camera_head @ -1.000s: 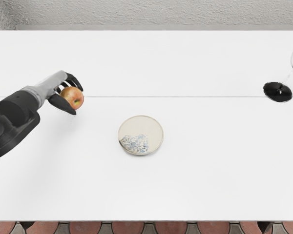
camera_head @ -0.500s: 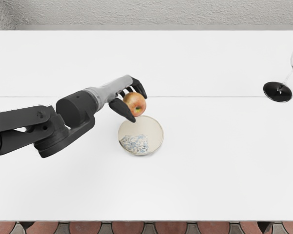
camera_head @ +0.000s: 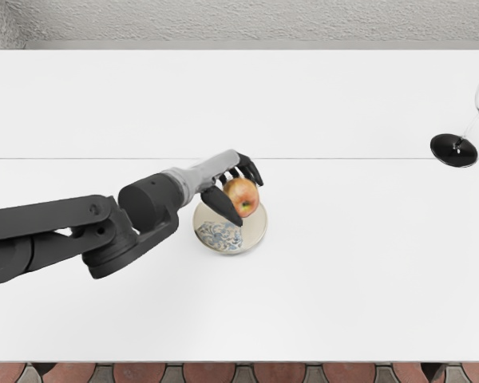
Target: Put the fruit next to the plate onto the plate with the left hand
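One apple (camera_head: 242, 197) sits gripped in the left hand (camera_head: 226, 182) over the plate (camera_head: 259, 229); it should lower gently before letting go.

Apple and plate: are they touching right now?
Cannot tell. The head view shows the apple, gripped in the fingers of the left hand, overlapping the far rim of the plate; this one slanted view shows neither contact nor gap.

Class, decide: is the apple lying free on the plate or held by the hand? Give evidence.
Held. The left hand grips the apple above the plate; contact with the plate cannot be told.
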